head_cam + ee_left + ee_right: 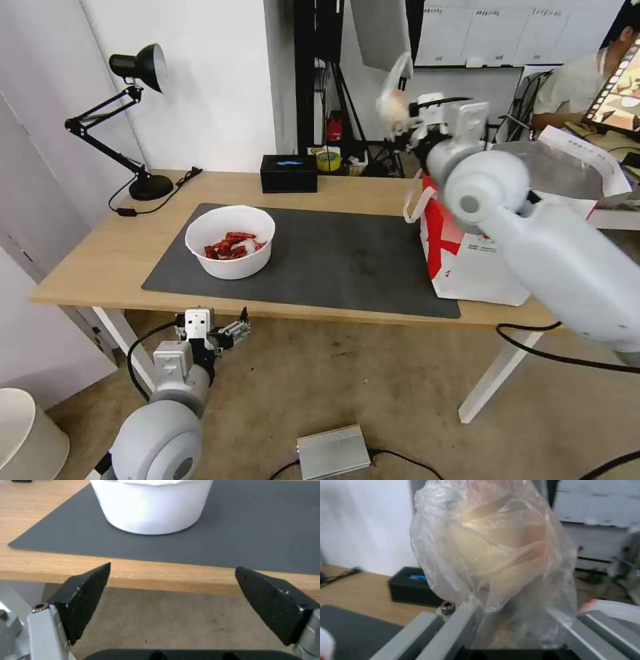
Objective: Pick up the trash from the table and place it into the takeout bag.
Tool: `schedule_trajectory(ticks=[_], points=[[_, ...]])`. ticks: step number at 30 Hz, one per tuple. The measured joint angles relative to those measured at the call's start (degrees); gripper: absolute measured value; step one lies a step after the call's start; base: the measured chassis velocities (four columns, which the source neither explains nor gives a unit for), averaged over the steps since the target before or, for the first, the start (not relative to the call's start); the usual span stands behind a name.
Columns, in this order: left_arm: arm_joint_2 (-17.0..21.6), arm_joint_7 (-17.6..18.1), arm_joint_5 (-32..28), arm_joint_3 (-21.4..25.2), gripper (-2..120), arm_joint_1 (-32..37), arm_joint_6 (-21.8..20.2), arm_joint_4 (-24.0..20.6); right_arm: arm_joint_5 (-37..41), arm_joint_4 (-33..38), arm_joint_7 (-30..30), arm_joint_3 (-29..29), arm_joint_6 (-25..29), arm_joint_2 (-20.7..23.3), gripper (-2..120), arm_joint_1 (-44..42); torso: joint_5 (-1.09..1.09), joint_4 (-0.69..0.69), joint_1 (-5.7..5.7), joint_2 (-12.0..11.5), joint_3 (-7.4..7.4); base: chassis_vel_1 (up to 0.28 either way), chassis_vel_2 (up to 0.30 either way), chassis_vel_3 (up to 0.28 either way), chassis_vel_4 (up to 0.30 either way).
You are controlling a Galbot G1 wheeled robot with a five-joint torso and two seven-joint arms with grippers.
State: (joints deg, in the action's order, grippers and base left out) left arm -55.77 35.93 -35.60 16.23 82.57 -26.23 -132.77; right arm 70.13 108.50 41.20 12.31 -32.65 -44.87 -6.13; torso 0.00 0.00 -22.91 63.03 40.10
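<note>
Right gripper: you have it raised high beyond the table's far edge, up and to the left of the takeout bag, closed on the small knotted clear bag.
Left gripper: you see its jaws spread wide and holding nothing, parked below the near table edge in front of the white bowl.
Handling of the clear bag: judge it light, soft and slippery; the film bunches between the fingers and the pale contents hang loose, so a pinch on the gathered film near the knot looks safest.
Handling of the bowl: it looks rigid and light but open-topped, with loose red scraps; keep it level and take it by the rim or wall.
Table: the bowl sits on the dark grey mat; the takeout bag stands at the right end, mouth open.
Writing: small dark print on the takeout bag's white side, too small to read; no brand you can make out.
</note>
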Motion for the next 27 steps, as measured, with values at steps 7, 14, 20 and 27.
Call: schedule_trajectory(ticks=[7,14,20,27], points=[[0.03,0.02,-0.09,-0.1,100,0.4,-0.26,-0.52,6.75,3.53,8.01,-5.1,-3.28,6.29,3,-3.34,0.02,0.0,0.0,0.0,0.0,0.0,0.0,0.0,0.0],[0.15,0.02,-0.1,-0.55,100,0.26,-0.27,-0.56,9.01,3.74,8.55,-11.01,-3.42,10.42,3,-9.04,0.01,-0.01,0.0,0.0,0.0,0.0,0.0,0.0,0.0],[0.45,0.02,-0.13,-1.15,100,-0.2,-0.28,-0.56,12.67,3.12,9.67,-13.98,-3.34,11.81,3,-12.16,0.02,-0.01,0.0,0.0,0.0,0.0,0.0,0.0,0.0],[0.46,0.02,-0.14,-1.39,100,-0.24,-0.31,-0.55,16.72,1.15,11.6,-14.42,-3.16,11.8,3,-11.67,0.0,0.0,0.0,0.0,0.0,0.0,0.0,0.0,0.0]])
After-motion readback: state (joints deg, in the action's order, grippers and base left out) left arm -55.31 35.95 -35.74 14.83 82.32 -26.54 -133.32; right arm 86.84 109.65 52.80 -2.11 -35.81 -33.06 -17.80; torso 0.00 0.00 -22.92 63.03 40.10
